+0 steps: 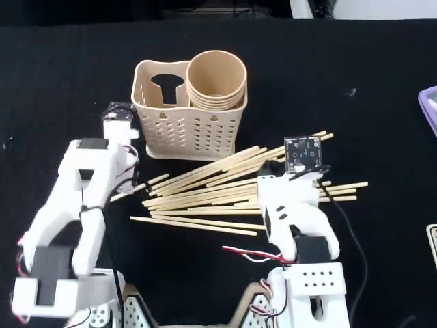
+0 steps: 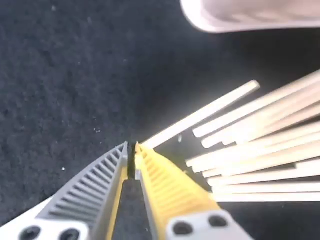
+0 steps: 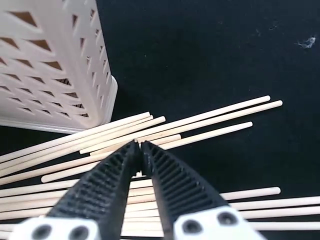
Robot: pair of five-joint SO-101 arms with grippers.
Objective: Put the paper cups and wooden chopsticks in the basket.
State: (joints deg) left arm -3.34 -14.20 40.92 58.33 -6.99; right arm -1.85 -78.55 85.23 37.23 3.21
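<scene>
A beige slotted basket (image 1: 184, 126) stands at the back of the black table, with a stack of paper cups (image 1: 216, 76) in its right compartment. Several wooden chopsticks (image 1: 218, 195) lie fanned out in front of it. The left arm (image 1: 89, 191) is at the left end of the pile. My left gripper (image 2: 131, 146) is shut, its tips partway along one chopstick (image 2: 200, 115) near the basket's corner (image 2: 250, 17). The right arm (image 1: 293, 212) stands over the pile's right part. My right gripper (image 3: 138, 144) is shut just above the chopsticks (image 3: 200, 120), close to the basket wall (image 3: 45, 75).
A purple object (image 1: 429, 102) pokes in at the right edge of the table, and a pale item (image 1: 432, 242) sits lower on that edge. The basket's left compartment (image 1: 160, 85) has a keyhole-shaped handle cut-out. Bare black cloth lies behind and to the right of the basket.
</scene>
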